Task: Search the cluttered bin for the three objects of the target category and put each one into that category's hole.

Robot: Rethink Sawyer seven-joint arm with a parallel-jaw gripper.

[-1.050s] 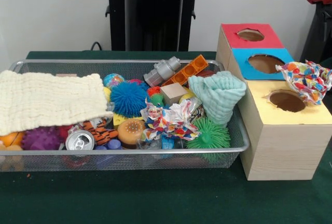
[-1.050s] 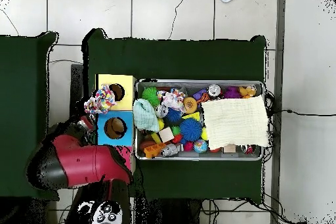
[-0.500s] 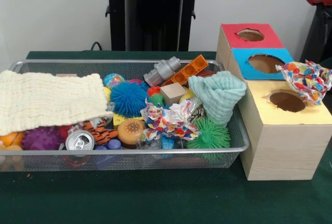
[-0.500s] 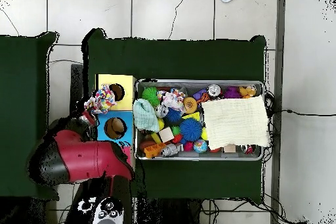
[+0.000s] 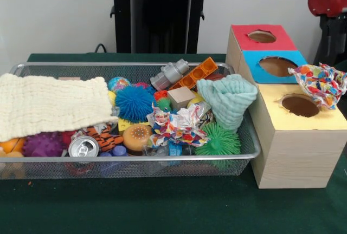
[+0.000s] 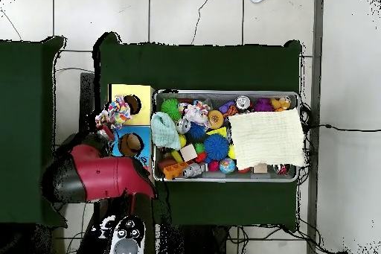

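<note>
Green cloth covers the worktop (image 5: 162, 207), where a mesh bin (image 5: 130, 161) full of toys sits beside a box (image 5: 295, 153) with red, blue and yellow holes. A bright patterned cloth (image 5: 321, 84) lies at the yellow hole (image 5: 300, 105), against the box's edge. Sawyer's arm (image 6: 97, 179) hangs over the box; whether its fingers are apart or together cannot be made out.

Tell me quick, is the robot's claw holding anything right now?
Gripper: cannot be told. The red arm shows, beside the box; the claw itself cannot be made out in either view.
</note>
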